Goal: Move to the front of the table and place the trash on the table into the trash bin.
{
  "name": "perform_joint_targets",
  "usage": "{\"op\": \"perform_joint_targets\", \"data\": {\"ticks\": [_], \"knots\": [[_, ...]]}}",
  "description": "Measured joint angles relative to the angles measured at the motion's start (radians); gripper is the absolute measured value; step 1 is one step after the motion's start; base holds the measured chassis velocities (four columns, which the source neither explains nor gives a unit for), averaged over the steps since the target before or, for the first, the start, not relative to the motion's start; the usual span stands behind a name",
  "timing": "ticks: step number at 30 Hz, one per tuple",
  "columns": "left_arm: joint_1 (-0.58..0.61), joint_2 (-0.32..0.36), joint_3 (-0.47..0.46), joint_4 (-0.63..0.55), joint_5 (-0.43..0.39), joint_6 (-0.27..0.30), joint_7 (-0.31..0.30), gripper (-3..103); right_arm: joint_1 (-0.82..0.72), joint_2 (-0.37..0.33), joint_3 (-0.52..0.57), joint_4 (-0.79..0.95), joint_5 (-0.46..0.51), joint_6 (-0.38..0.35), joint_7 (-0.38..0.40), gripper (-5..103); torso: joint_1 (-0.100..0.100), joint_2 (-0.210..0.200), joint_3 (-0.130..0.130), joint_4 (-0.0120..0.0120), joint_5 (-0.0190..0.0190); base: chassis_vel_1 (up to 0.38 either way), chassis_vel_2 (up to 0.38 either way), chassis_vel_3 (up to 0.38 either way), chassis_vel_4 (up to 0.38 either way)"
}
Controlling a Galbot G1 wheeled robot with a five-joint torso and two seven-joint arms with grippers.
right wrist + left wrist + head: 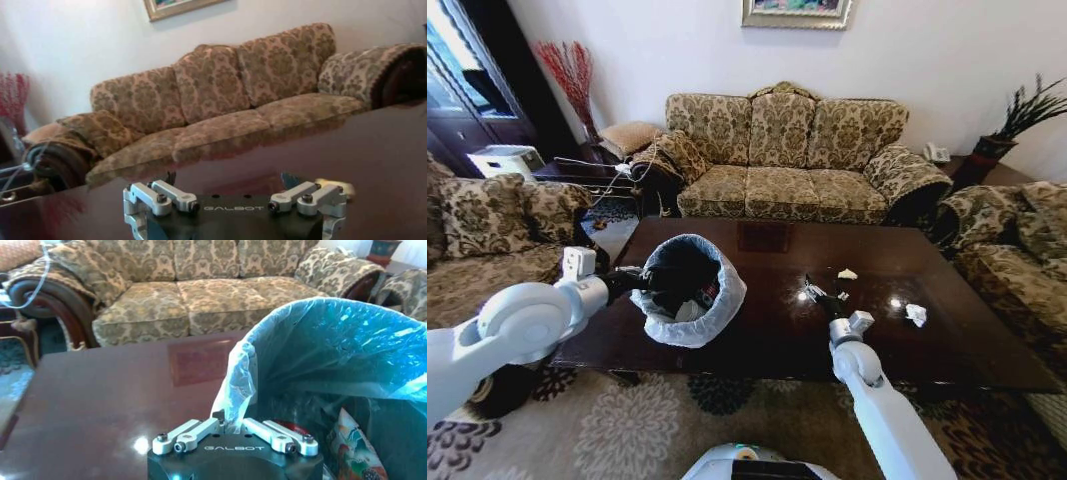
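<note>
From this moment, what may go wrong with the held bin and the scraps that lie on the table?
1. The left gripper pinches only the thin plastic liner of the round black trash bin; the bag might slip or tear, and the bin could tip.
2. The open right gripper is low over the glossy dark-brown table near small white scraps; it may push them away or scrape the surface.

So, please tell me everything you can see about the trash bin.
The trash bin is round and dark, lined with a whitish translucent plastic bag folded over its rim. It is tipped, its mouth facing up and toward the camera, over the left part of the table. The left end effector is shut on the liner at the rim. Inside lie some pieces of trash, among them something red and a printed wrapper.
</note>
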Motion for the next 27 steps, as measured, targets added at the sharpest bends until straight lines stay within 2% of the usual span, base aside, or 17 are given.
{"op": "perform_joint_targets", "data": {"ticks": [5, 10, 14, 18, 20, 23, 25, 27], "knots": [[0.004, -0.014, -0.001, -0.009, 0.003, 0.000, 0.001, 0, 0.035, 0.003, 0.000, -0.068, -0.010, 0.033, -0.028, 100, 0.000, 0.000, 0.000, -0.0003, -0.0001, -0.277, -0.277, 0.263, 0.276], [0.003, -0.026, -0.006, -0.019, 0.004, 0.002, 0.005, 0, 0.074, 0.013, -0.009, -0.148, -0.063, 0.074, -0.030, 100, 0.000, 0.000, 0.000, -0.0006, 0.0005, -0.236, -0.210, 0.215, 0.223], [0.007, -0.043, -0.010, -0.026, 0.007, 0.003, 0.008, 0, 0.089, 0.022, -0.010, -0.173, -0.070, 0.049, -0.030, 100, 0.000, 0.000, 0.000, -0.0007, 0.0009, -0.043, -0.040, 0.040, 0.021], [0.018, -0.059, -0.011, -0.027, 0.026, 0.003, 0.010, 0, 0.108, 0.031, -0.006, -0.216, -0.083, 0.032, -0.031, 100, 0.000, 0.000, 0.000, 0.0000, -0.0018, 0.029, 0.031, -0.010, -0.016], [0.024, -0.068, -0.011, -0.027, 0.041, 0.004, 0.014, 0, 0.123, 0.035, -0.006, -0.247, -0.095, 0.031, -0.025, 100, 0.000, 0.000, 0.000, 0.0012, -0.0009, 0.065, 0.092, -0.031, -0.033], [0.030, -0.073, -0.011, -0.027, 0.050, 0.004, 0.019, 0, 0.137, 0.040, -0.008, -0.270, -0.098, 0.028, -0.022, 100, 0.000, 0.000, 0.000, 0.0007, -0.0009, -0.024, 0.054, 0.045, -0.006], [0.031, -0.073, -0.011, -0.027, 0.051, 0.004, 0.023, 0, 0.145, 0.045, -0.014, -0.275, -0.095, 0.018, -0.011, 100, 0.000, 0.000, 0.000, 0.0002, 0.0009, -0.102, 0.015, 0.069, -0.045], [0.031, -0.073, -0.011, -0.027, 0.051, 0.004, 0.024, 0, 0.150, 0.048, -0.017, -0.278, -0.094, 0.016, -0.010, 100, 0.000, 0.000, 0.000, 0.0000, 0.0011, -0.126, 0.011, 0.073, -0.053]]}}
